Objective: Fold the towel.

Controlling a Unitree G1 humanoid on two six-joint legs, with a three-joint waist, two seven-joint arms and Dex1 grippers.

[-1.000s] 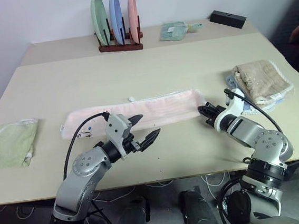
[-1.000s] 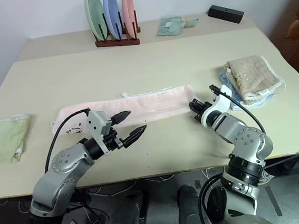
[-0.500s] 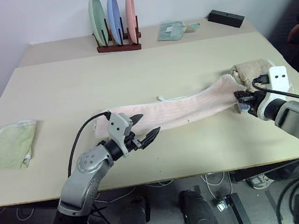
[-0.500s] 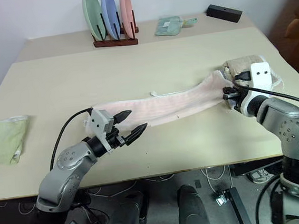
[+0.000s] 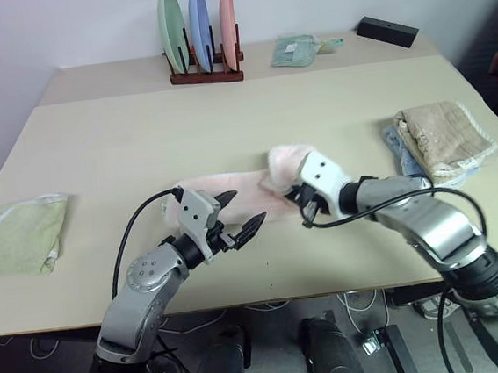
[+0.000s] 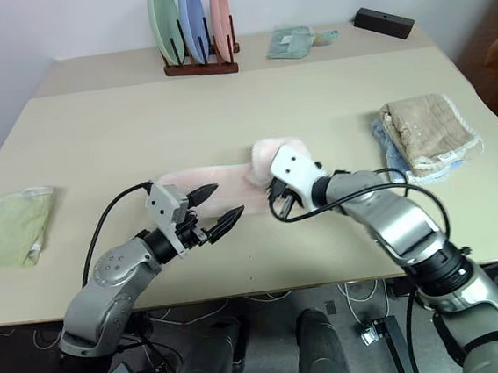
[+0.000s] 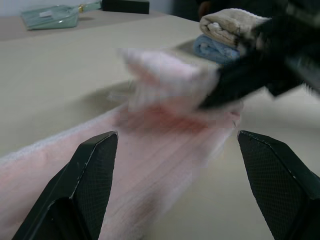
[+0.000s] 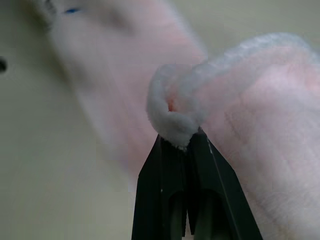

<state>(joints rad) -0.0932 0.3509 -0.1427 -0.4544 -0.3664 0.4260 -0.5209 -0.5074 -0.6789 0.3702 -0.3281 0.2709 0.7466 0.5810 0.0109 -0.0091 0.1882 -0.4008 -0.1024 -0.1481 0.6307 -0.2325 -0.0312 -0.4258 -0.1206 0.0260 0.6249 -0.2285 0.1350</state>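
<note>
Pinching one end of the pink towel (image 5: 232, 191) at frame centre, the right gripper (image 5: 306, 206) is doubling it over toward the wide-open, empty left gripper (image 5: 238, 214), and should be aligning edges squarely before releasing.

A pale pink towel (image 5: 231, 188) with faint lengthwise ribbing is seen at the centre of the frame on a beige table (image 5: 224, 109). At the left edge a light green towel (image 5: 20, 235) with whitish edging is shown. At the right a beige-tan waffle-textured towel (image 5: 445, 137) is laid over a light blue cloth (image 5: 402, 156). At the top, green, blue and pink plates (image 5: 200, 28) are held in a dark reddish-brown rack (image 5: 206, 76), with a see-through pale green item (image 5: 296, 50) and a black box (image 5: 387, 30) to their right.
</note>
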